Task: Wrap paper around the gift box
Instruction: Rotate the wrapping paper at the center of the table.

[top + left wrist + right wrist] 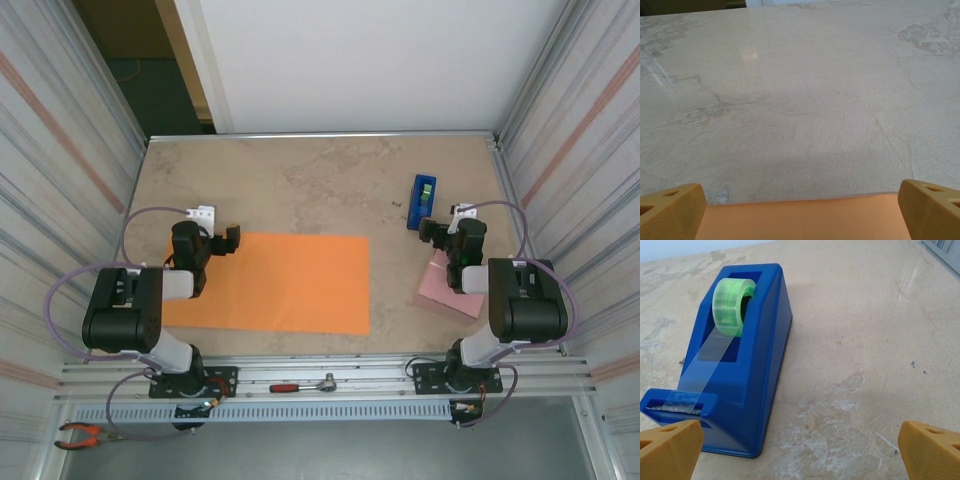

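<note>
Paper (265, 282): looks floppy, I'd pinch an edge.
Box (440, 285): right of paper, prob light, stiff.
L gripper (800, 214), R gripper (800, 450): fingers apart.

Robotics lab test cell, by the look of it, not a home or shop. The left arm (125, 312) and right arm (527, 300) are bolted to a slotted aluminium rail (360, 372) along the near edge of the table (300, 170). Ribbed panels wall in the left edge (60, 120) and right edge (590, 110), and a plain white board (380, 60) closes the far edge. Looped purple cables (52, 300) run beside the arms. Hand tools lie about: a ratchet (305, 384) on the rail, and orange-handled pliers (85, 434) below the near left corner.
</note>
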